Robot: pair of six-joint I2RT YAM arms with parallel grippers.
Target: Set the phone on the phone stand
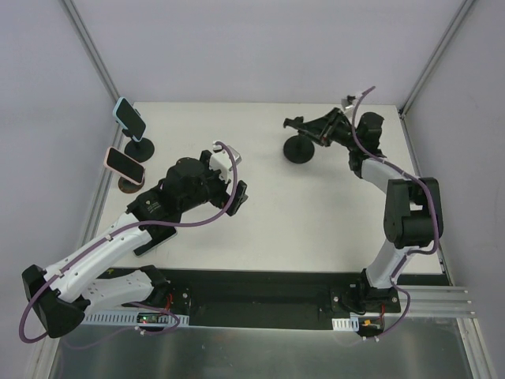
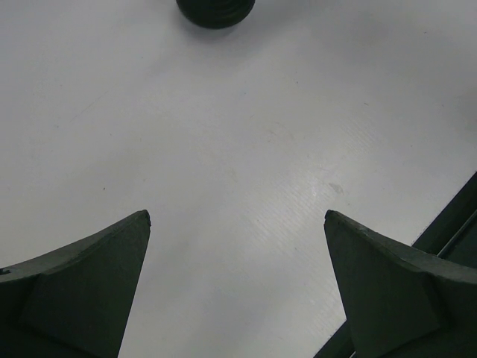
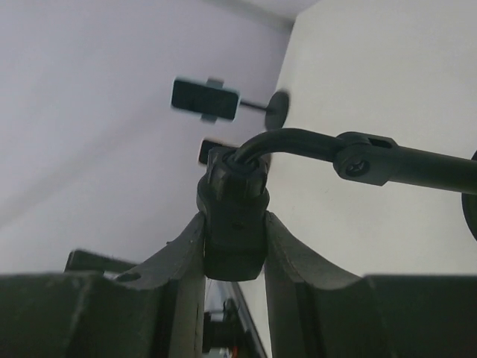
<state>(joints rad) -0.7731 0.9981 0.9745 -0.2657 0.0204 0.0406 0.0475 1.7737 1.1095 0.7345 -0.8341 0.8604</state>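
**Firmly on the stand**

Your right tool (image 3: 235, 220) was clamped on the head of the phone stand (image 1: 300, 148), far across the table (image 1: 316, 221). Your left tool (image 2: 237, 216) hung wide apart, a dark phone (image 1: 154, 240) flat beneath its arm.

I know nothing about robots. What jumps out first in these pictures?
The right tool pinches the top of an empty black stand at the back of the table, right of centre. By the left edge, a teal phone and a pink phone are already mounted. The left tool hangs wide open over bare table.
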